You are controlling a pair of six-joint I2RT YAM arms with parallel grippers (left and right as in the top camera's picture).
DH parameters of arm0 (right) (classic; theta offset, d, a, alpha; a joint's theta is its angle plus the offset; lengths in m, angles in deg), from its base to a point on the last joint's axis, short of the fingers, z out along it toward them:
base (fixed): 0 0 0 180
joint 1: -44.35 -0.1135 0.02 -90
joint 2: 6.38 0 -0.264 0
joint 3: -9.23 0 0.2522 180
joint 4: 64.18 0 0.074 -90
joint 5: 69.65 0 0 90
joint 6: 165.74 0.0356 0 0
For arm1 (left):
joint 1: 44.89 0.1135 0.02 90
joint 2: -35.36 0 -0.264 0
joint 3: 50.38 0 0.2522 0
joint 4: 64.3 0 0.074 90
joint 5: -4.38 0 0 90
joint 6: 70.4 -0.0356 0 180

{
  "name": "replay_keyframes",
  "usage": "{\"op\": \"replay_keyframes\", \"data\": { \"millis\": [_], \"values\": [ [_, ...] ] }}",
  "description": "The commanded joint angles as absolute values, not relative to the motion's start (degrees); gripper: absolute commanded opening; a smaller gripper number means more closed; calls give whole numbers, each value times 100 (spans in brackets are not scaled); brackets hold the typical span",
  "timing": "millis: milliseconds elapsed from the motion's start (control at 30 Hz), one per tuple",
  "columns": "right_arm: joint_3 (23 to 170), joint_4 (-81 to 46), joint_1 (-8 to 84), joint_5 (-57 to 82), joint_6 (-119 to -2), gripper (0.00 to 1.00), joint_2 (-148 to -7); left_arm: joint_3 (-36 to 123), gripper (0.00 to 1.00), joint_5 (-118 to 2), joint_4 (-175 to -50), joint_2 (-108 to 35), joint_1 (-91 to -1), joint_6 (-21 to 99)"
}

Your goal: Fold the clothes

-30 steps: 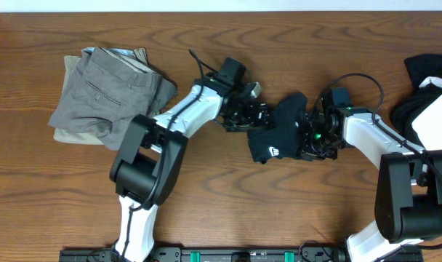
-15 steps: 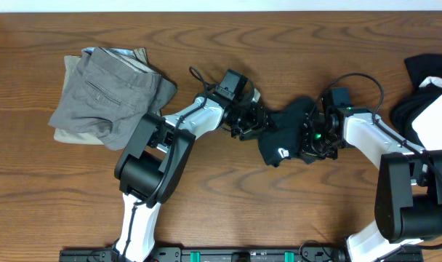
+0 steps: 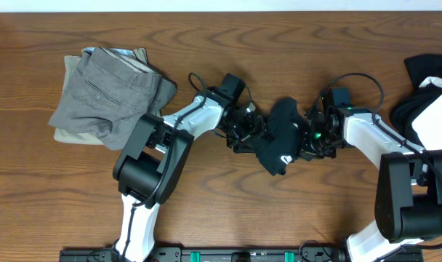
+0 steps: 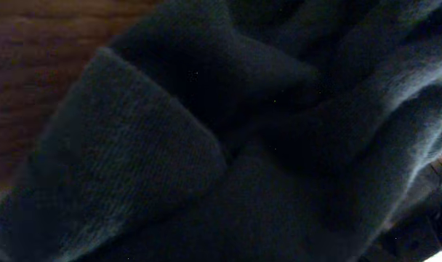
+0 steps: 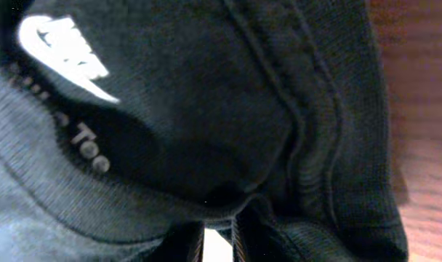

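Right now the black garment (image 3: 279,138) sits bunched in a narrow heap just past the middle of the table (image 3: 221,218), toward 3 o'clock. It is pinched between the two arms. The left hand (image 3: 248,132) presses in at the garment's 9 o'clock side and the right hand (image 3: 310,140) at its 3 o'clock side, both touching the cloth. The right hand is clenched on fabric; whether the left is clenched on it too or merely pushed into it, I cannot tell. Both wrist cameras are filled with dark knit and show no fingers plainly. The right wrist view does show a white logo (image 5: 61,44) and a ribbed band, so that hand is close against a hem or cuff.

Over at 10 o'clock the grey trousers (image 3: 108,94) lie already folded on a stack. At the 3 o'clock edge of the table more dark clothes (image 3: 424,69) and a white piece (image 3: 435,116) wait.

To my eye the risk is that the garment is more crumpled than folded. If the hands pull apart while holding different layers, it could twist or drag open unevenly. If one has caught only a thin edge, the cloth may slip out and flop into a looser heap. Soft knit sags and clings, so a layer could stay snagged on a finger when it lets go. The arms are also very near each other, and a careless inward move could knock them together.
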State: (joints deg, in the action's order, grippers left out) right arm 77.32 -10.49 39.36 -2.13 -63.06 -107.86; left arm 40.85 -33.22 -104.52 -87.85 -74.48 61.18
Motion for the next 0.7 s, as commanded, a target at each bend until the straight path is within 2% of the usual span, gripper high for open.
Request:
{"op": "replay_keyframes", "data": {
  "millis": [0, 133, 267, 367, 467, 667],
  "values": [
    [7736, -1028, 4040, -608, -6465, 14, -10453, 3860, 72, -4168, -10286, -8991, -7096, 5801],
    [7743, -979, 4113, -674, -6463, 16, -9824, 3860, 73, -4172, -9696, -8991, -6796, 5257],
    [7743, -1161, 4071, -882, -6601, 20, -9203, 3893, 83, -4100, -9152, -8986, -6501, 4903],
    [7743, -1384, 3992, -860, -6596, 21, -9061, 4022, 89, -3676, -9080, -8969, -6254, 4793],
    [7738, -1683, 3844, -735, -6496, 21, -9218, 4070, 100, -3040, -9171, -8833, -6060, 4765],
    [7736, -2608, 3501, -753, -6266, 17, -10018, 4070, 98, -3084, -10000, -8586, -6034, 4284]
  ]
}}
